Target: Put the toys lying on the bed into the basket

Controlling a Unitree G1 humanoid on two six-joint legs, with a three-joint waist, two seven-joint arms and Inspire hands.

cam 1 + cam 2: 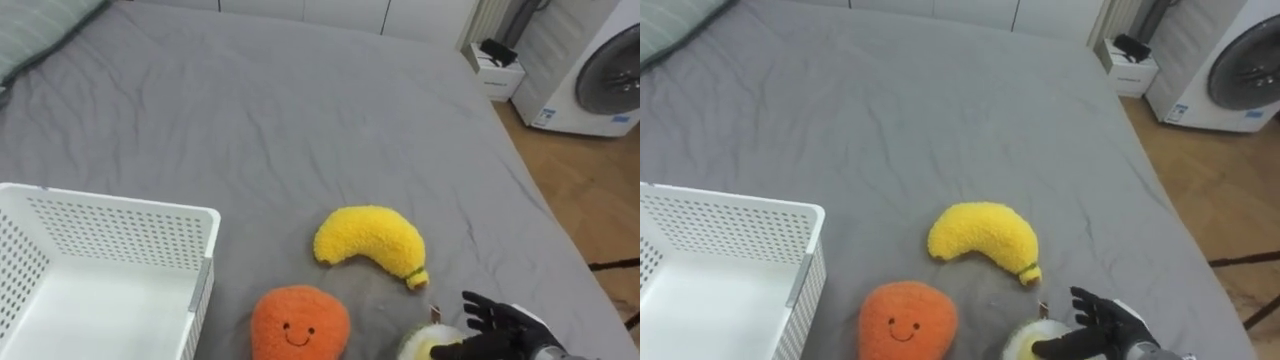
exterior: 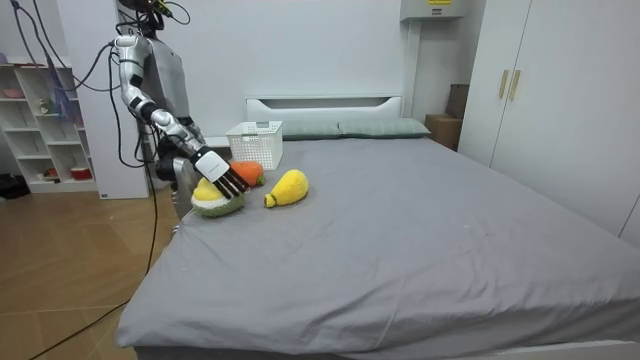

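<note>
Toys lie close together on the grey bed (image 1: 300, 120), near the edge where the robot stands. A yellow banana (image 1: 370, 243) curves on the sheet, its green-tipped end pointing toward the robot's right. Nearer the robot sits an orange toy (image 1: 300, 322) with a stitched smile (face up), close to the banana but apart from it. To the right of the orange toy lies a round toy (image 1: 422, 346), pale yellow on top and, in the room view, green lower down.

The right hand (image 1: 515, 330) comes in from the lower right and lies over the round toy. Its dark fingers (image 1: 478, 305) are spread and nearly straight, not clenched round anything, and the thumb rests across the toy's top.

A white basket (image 1: 130, 225) with perforated walls stands on the bed to the left of the orange toy, its near corner close to that toy. A striped pillow (image 1: 40, 30) lies at the far left of the bed.

Past the bed's right side, on the wooden floor, stands a washing machine (image 1: 600, 80), with a small white box (image 1: 497, 72) beside it.

In the room view the robot stands on the floor at the bed's side, on the room view's left, its arm reaching down to the toys. A shelf (image 2: 45, 125) stands behind it, and a wardrobe (image 2: 560, 110) is on the room view's right.
</note>
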